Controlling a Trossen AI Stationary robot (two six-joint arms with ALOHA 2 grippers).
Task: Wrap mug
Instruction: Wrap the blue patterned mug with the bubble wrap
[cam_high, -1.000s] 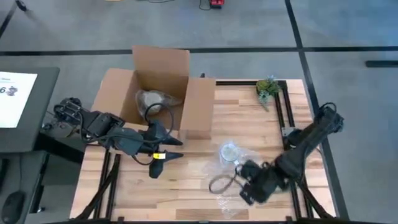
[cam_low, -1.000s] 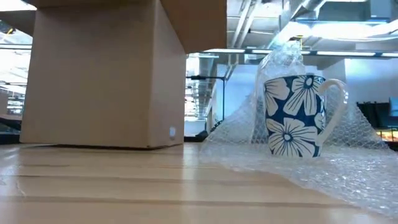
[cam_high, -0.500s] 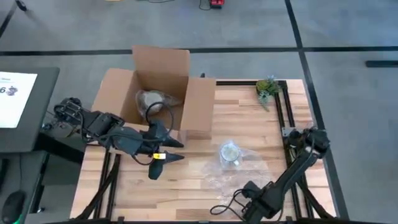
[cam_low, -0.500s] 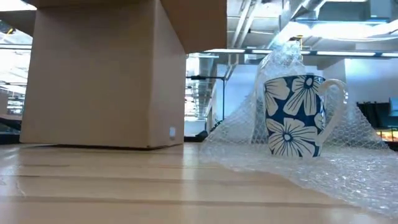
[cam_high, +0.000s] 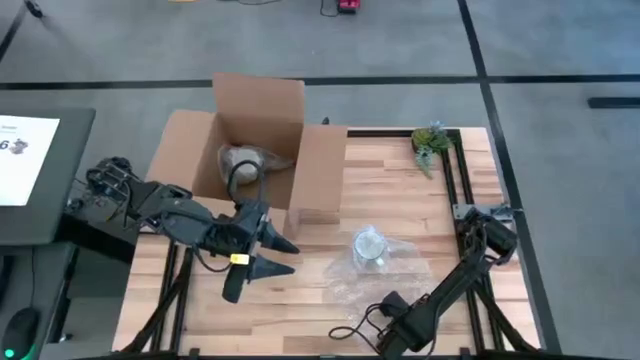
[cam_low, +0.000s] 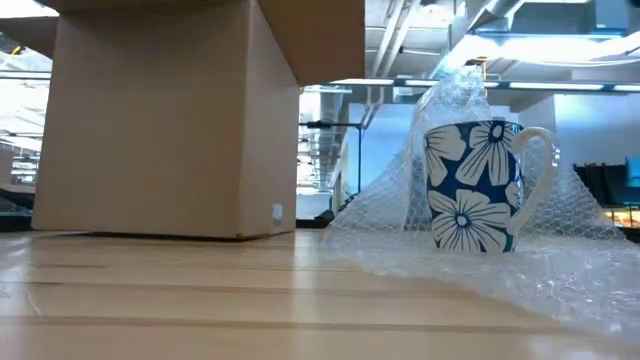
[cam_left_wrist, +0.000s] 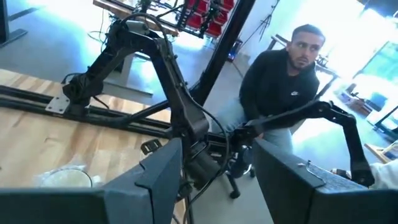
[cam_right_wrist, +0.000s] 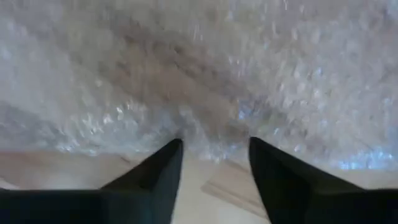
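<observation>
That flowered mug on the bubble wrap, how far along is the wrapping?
Early. Done: the blue-and-white flowered mug stands upright on the clear bubble wrap sheet, one part bunched up behind it. In hand: the right gripper, open, sits at the sheet's near edge; the left gripper waits open beside the cardboard box. Left: covering the bare front.

A white sheet (cam_high: 22, 158) lies beyond the table's edge, well apart from the left gripper (cam_high: 262, 255); it shows a dark "6" at its rim. Its smaller print is unreadable.
</observation>
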